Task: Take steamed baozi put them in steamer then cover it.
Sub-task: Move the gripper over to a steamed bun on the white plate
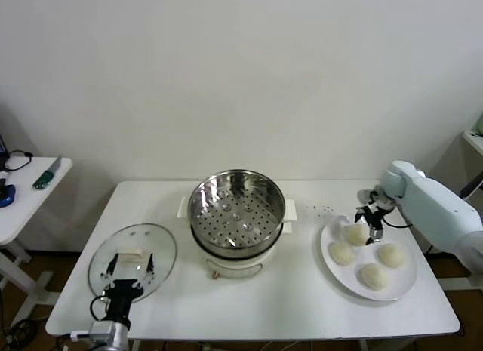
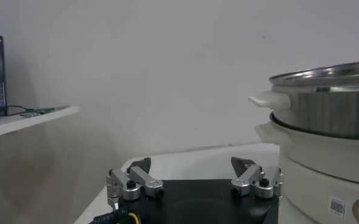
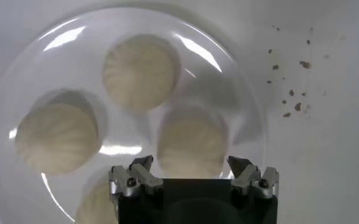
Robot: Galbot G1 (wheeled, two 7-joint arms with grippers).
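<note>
My left arm is cut off at the head view's 6 o'clock edge, so only my left gripper [image 1: 127,269] shows, over the cover [image 1: 132,259], and it hides pt of the white handle. In the right wrist view my right gripper [image 3: 193,170] blocks the near edge of one baozi [image 3: 191,145], a 2nd baozi [image 3: 97,204] at 7 o'clock is cut by the frame edge, and the plate [image 3: 228,73] runs off too. In the left wrist view the steamer [image 2: 331,103] is cropped at 3 o'clock, and its label is too small to read.
</note>
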